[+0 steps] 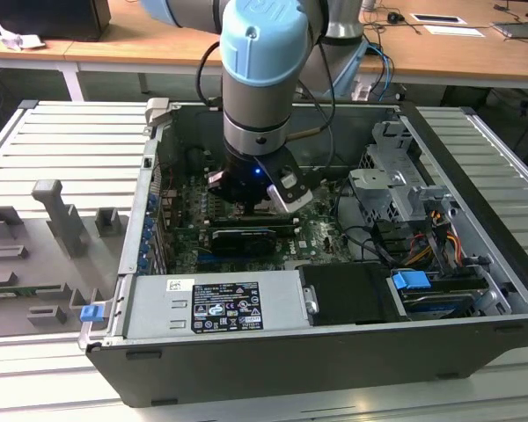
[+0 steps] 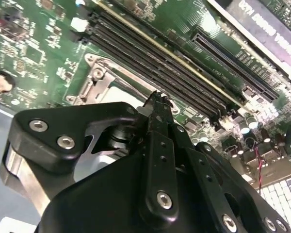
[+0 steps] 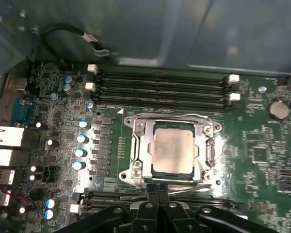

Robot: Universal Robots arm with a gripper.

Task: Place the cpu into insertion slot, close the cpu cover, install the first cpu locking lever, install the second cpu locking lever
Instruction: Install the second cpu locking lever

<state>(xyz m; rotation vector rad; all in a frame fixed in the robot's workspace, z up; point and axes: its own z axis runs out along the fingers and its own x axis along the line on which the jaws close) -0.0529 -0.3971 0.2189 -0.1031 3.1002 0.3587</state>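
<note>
The silvery cpu (image 3: 172, 149) lies flat in the insertion slot (image 3: 175, 174) on the green motherboard. The cpu cover (image 3: 137, 145), a metal frame, is folded down around it. One thin locking lever (image 3: 190, 187) runs along the socket edge nearest my gripper, and another lever (image 3: 211, 150) lies along the opposite side. My gripper (image 3: 158, 188) is shut, its black tips right at the near lever and the socket's edge. In the second wrist view my gripper (image 2: 158, 98) points at the socket's metal frame (image 2: 99, 85). The exterior view has my gripper (image 1: 253, 204) low inside the open computer case.
Long black memory slots (image 3: 160, 90) run beside the socket, with a coin battery (image 3: 278, 109) and capacitors (image 3: 80, 145) nearby. The case holds a power supply (image 1: 216, 303), a drive cage (image 1: 396, 180) and cables. Grey fixtures (image 1: 57, 220) stand at the exterior view's left.
</note>
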